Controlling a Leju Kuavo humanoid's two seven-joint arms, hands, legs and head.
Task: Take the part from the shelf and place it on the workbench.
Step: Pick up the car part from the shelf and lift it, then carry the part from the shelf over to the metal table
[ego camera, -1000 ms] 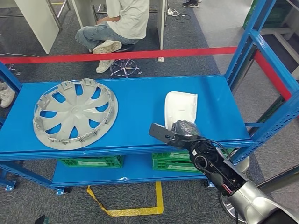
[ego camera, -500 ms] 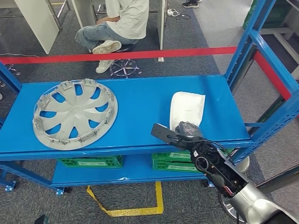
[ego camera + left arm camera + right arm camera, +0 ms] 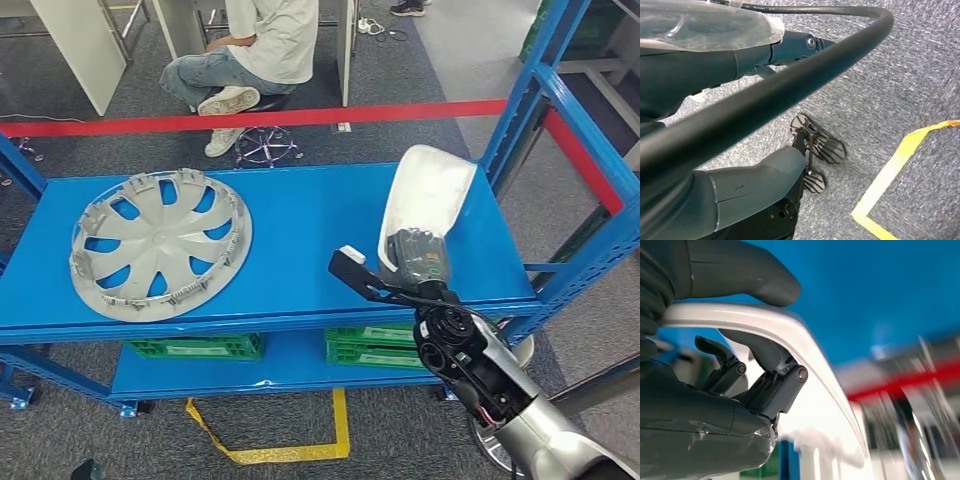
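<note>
your right hand (image 3: 411, 262) has hold of the white part (image 3: 427, 192): in the right wrist view the thick grey thumb (image 3: 742, 271) lies over the part's (image 3: 764, 322) outer curved face and the darker fingers (image 3: 770, 372) are curled under its rim from the inner side, so the edge is clamped between them. in the head view the part stands tilted up on end, its pale hollow face turned toward you, its lower end in the hand and its upper end up over the back right of the blue shelf (image 3: 302, 235); whether its lower end touches the deck you cannot tell. your right arm (image 3: 483, 375) comes in from the lower right, forearm angled up and to the left toward the shelf's front edge, with a dark flat piece sticking out to the left of the wrist. your left hand (image 3: 817, 150) shows in the left wrist view hanging above grey carpet beside a strip of yellow floor tape (image 3: 900, 172), fingers apart and nothing in them. on the left of the same shelf deck a silver wheel cover (image 3: 161, 243) lies flat, well apart from the part. green crates (image 3: 198, 346) sit on the lower shelf level. behind the shelf a red band is stretched above the floor, and a person (image 3: 253, 50) sits on a stool beyond it.
</note>
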